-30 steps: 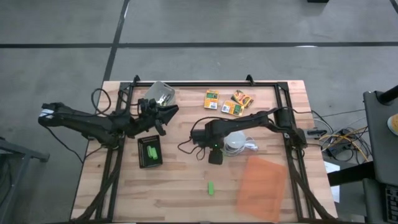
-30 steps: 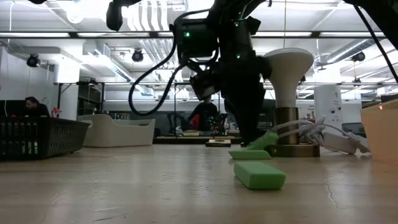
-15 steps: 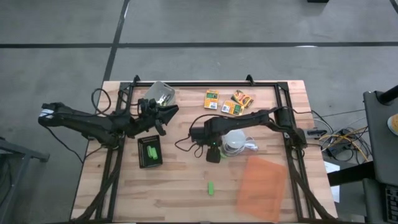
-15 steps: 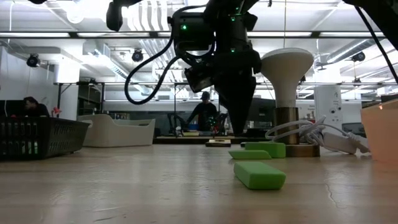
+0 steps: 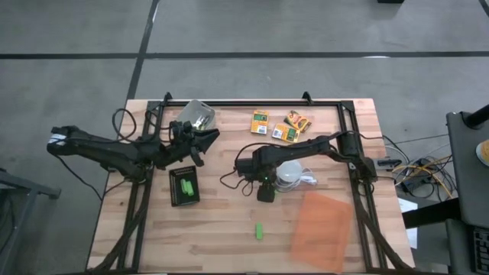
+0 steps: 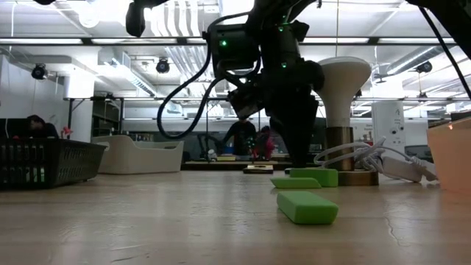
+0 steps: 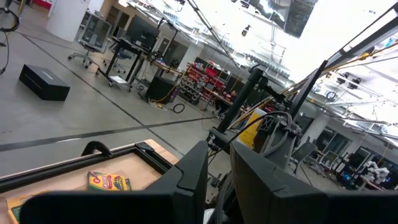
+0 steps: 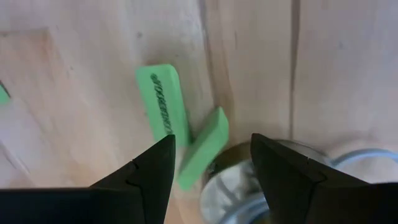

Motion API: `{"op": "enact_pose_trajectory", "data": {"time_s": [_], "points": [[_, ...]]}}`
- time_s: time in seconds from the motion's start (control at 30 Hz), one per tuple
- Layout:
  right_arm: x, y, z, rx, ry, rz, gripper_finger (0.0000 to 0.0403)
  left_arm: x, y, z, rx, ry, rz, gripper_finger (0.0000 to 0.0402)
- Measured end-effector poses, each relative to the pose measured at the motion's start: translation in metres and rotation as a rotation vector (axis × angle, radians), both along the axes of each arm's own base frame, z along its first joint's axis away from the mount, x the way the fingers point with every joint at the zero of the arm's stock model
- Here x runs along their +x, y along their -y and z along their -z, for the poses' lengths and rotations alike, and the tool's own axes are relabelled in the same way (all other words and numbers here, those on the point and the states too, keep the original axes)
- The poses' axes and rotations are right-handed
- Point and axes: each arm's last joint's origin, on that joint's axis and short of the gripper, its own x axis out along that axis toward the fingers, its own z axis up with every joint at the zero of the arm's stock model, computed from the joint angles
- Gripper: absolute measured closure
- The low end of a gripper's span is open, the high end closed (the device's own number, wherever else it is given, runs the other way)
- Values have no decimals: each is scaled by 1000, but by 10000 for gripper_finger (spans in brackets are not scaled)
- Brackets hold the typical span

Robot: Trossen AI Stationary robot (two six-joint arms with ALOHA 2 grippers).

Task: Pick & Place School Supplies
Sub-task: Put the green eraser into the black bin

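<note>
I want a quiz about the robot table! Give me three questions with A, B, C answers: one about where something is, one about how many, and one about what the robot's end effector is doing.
1. Where is the lone green stick?
A. On top of a box
B. On the table, beside the orange sheet but not touching it
C. Held by a robot arm

2. How many orange-yellow boxes are there?
A. One
B. Three
C. Six

3. What is the right end effector doing?
A. It is open and holds nothing
B. It is shut on a box
C. It is shut on the sheet

Answers:
1. B, the high view shows it lying alone on bare wood next to the sheet.
2. B, three boxes lie together at the far side of the table.
3. A, its fingers stand apart above two green sticks, gripping neither.
</note>
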Motion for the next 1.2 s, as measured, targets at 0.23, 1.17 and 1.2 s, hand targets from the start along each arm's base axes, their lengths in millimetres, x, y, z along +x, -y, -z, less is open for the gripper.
{"op": "enact_pose_trajectory", "data": {"time_s": [0.23,1.17,1.2], "points": [[-2,0,5,7,-7,9,197,0,0,0,0,-1,0,326],[-6,-1,15,17,-23,6,368,0,0,0,2,-2,0,326],[-6,-1,15,17,-22,6,366,0,0,0,2,-2,0,326]]}}
